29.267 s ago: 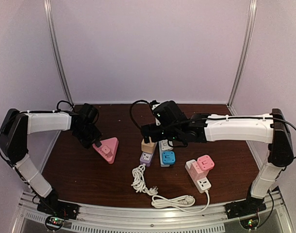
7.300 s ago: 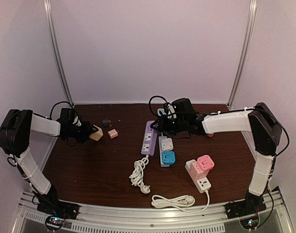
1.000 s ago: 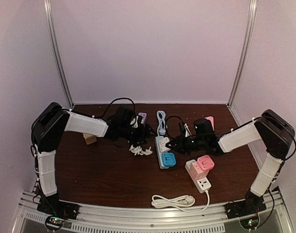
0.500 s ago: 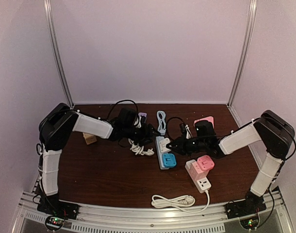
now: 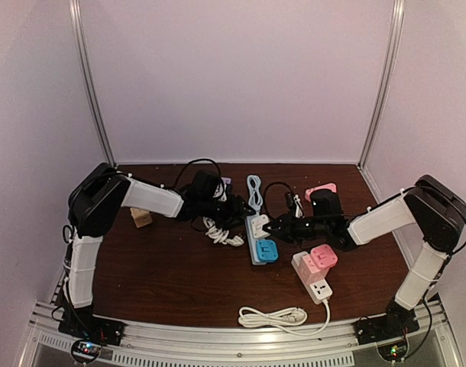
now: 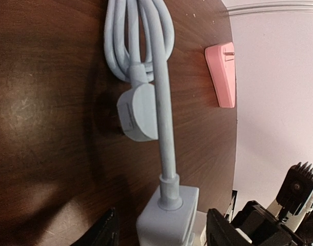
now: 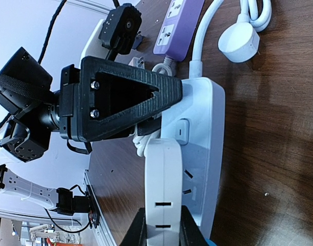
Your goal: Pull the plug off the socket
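A pale blue power strip [image 5: 254,233] lies mid-table, carrying a white cube plug [image 5: 258,224] and a blue one [image 5: 266,249]. My right gripper [image 5: 276,227] comes in from the right and is shut on the white plug [image 7: 164,184], its fingers [image 7: 140,226] pressing both of its sides. My left gripper [image 5: 238,211] sits at the strip's far end. In the left wrist view its jaws straddle the strip's cord end [image 6: 167,218], open, with a gap on each side. The strip's cord bundle [image 6: 138,36] and its plug head [image 6: 138,113] lie beyond.
A pink triangular adapter [image 5: 321,189] lies at the back right and a purple strip [image 7: 179,25] behind the left gripper. A coiled white cord [image 5: 221,233], a wooden cube [image 5: 141,218], a white-and-pink strip [image 5: 315,271] and its cable [image 5: 283,315] lie nearer.
My left gripper has slid right to the strip's cord end and its jaws are starting to close around it. The right gripper has shut on the white plug.
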Controlling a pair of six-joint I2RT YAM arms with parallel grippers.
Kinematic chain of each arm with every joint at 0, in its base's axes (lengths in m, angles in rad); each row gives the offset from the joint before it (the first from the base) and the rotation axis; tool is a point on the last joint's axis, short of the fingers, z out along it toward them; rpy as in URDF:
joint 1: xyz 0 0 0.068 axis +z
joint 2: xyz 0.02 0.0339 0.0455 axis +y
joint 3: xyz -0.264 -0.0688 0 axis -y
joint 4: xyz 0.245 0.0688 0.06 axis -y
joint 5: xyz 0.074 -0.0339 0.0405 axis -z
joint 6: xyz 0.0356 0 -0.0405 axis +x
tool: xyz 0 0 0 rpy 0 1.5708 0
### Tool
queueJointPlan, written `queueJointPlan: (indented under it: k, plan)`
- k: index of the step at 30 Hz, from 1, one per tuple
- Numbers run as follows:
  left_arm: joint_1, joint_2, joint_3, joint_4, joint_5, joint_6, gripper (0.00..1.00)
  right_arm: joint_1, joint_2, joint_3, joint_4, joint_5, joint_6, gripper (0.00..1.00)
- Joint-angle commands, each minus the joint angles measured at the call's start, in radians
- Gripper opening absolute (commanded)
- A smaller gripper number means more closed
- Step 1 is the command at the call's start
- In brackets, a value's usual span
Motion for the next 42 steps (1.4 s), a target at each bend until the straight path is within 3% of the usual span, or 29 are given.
queueJointPlan:
  k: [1, 7, 19, 25, 31, 34, 42]
  plan:
    - [-0.019, 0.03, 0.032, 0.005, 0.015, -0.032, 0.56, 0.006, -0.046, -0.007, 0.099, -0.017, 0.003, 0.0]
    - [-0.022, 0.025, 0.028, 0.051, 0.046, -0.078, 0.42, 0.007, -0.052, -0.002, 0.106, -0.013, 0.008, 0.0]
    - [-0.01, -0.087, -0.014, 0.095, 0.07, -0.054, 0.0, 0.008, -0.065, 0.067, 0.091, -0.02, 0.039, 0.0]
    - [0.021, -0.177, -0.122, 0.229, 0.079, -0.011, 0.0, 0.025, -0.081, 0.118, 0.059, -0.028, 0.068, 0.0]
    - [0.025, -0.271, -0.141, 0.096, 0.027, 0.166, 0.0, 0.054, -0.077, 0.177, 0.061, -0.048, 0.119, 0.0]
    - [0.027, -0.308, -0.171, 0.083, -0.004, 0.212, 0.0, 0.063, -0.069, 0.185, 0.139, -0.069, 0.183, 0.0]
    - [0.054, -0.334, -0.257, 0.193, 0.014, 0.163, 0.0, 0.085, -0.098, 0.228, 0.183, -0.076, 0.203, 0.0]
